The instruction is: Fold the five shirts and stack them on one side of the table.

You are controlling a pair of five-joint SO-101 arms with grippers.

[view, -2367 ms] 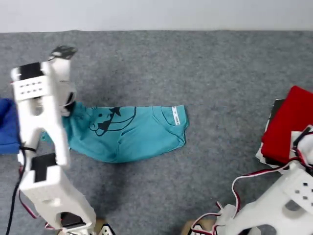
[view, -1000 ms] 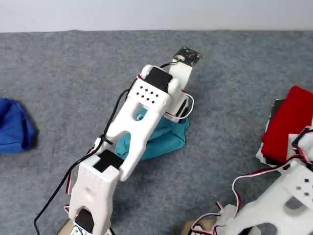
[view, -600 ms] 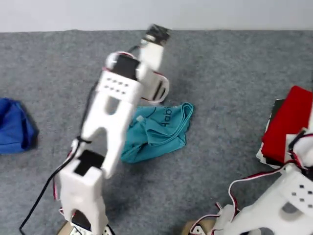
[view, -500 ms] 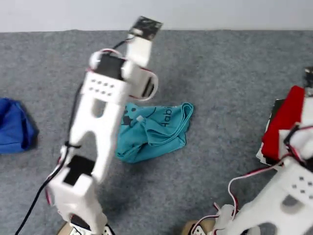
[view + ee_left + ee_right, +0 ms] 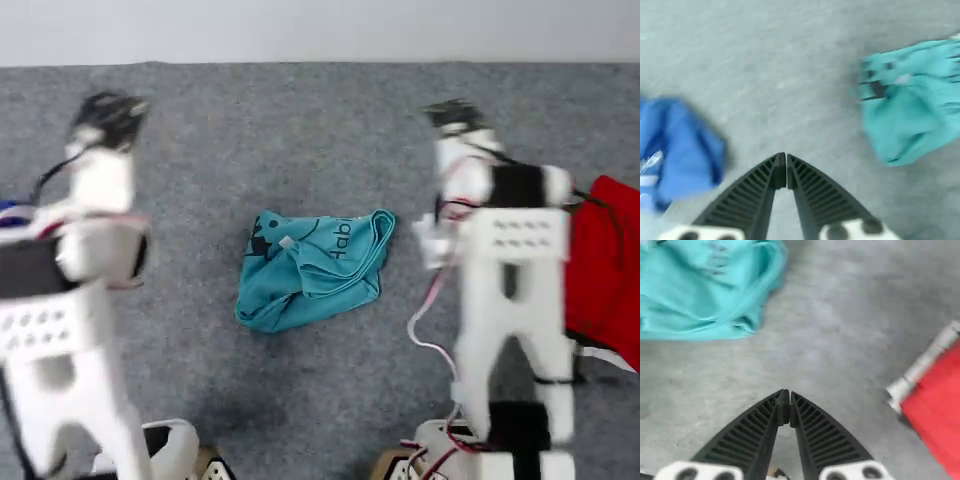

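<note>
A teal shirt [image 5: 312,265] lies bunched and folded over on itself in the middle of the grey table [image 5: 300,120]; it also shows as the teal shirt [image 5: 912,112] and the teal shirt [image 5: 705,290]. My left gripper [image 5: 108,106] is up at the far left, well apart from it, shut with nothing in it [image 5: 786,159]. A blue shirt [image 5: 677,145] lies crumpled at the left edge, mostly hidden behind that arm. My right gripper [image 5: 455,113] stands between the teal shirt and a red shirt [image 5: 608,265], shut and empty [image 5: 786,394].
The red shirt [image 5: 940,407] rests on a small stack with a white layer [image 5: 920,367] showing at its edge. Both arm bases stand at the near edge. Bare grey felt stretches across the far half and in front of the teal shirt.
The left arm folded the teal shirt over itself, let it go, then swung away to the far left. The right arm swung down from the lower right to beside the shirt.
</note>
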